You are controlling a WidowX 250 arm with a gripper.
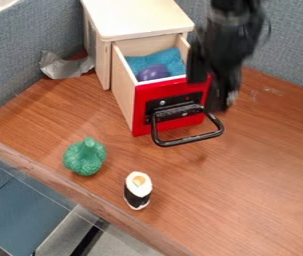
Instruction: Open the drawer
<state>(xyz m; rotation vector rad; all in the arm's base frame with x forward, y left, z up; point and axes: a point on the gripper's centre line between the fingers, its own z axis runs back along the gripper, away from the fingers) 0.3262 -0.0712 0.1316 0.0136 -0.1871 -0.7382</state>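
The drawer (143, 104) has a red front and pale wooden sides, and it stands pulled out from a light wooden cabinet (137, 19). Its black handle (188, 139) juts forward and low from the front. Inside lie a blue cloth (170, 60) and a purple round object (153, 73). The black gripper (219, 95) hangs blurred at the right edge of the drawer front, above and to the right of the handle, covering part of the red face.
A green broccoli-like toy (85, 156) and a sushi-roll toy (138, 190) sit on the brown wooden table (260, 175) in front of the drawer. Crumpled grey material (65, 65) lies left of the cabinet. Blue-grey partitions (288, 40) stand behind and at the left.
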